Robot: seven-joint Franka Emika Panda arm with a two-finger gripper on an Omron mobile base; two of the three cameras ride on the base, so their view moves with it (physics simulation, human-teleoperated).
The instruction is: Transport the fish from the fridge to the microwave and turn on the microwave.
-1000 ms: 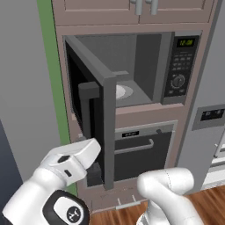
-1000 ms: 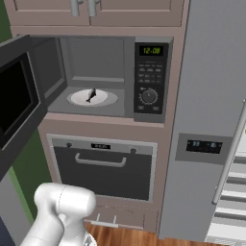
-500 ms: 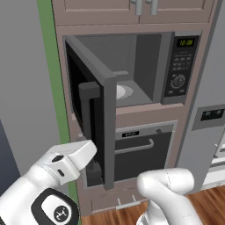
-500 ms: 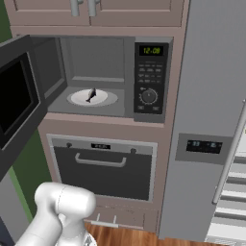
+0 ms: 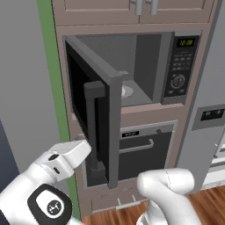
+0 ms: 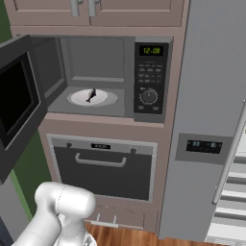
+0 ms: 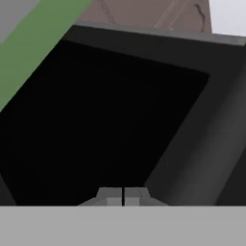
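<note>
The microwave [image 6: 150,79] stands open, its dark glass door [image 5: 94,110] swung out to the left. Inside it, the small silver-grey fish [image 6: 91,95] lies on a white plate [image 6: 103,99]. My gripper [image 7: 124,197] is shut and empty, its fingertips together, facing the door's dark glass [image 7: 96,120] from close by. In the left base view my white hand [image 5: 70,154] sits low on the outer side of the door, near its bottom edge. The grey fridge [image 6: 211,96] is to the right of the microwave.
A dark oven [image 6: 103,168] with a horizontal handle sits right under the microwave. The open door [image 6: 17,101] juts out toward me. A green wall strip [image 5: 52,88] lies behind it. White fridge shelves [image 6: 235,178] show at the far right.
My hand has shifted slightly against the outside of the microwave door. The fish and the plate are where they were.
</note>
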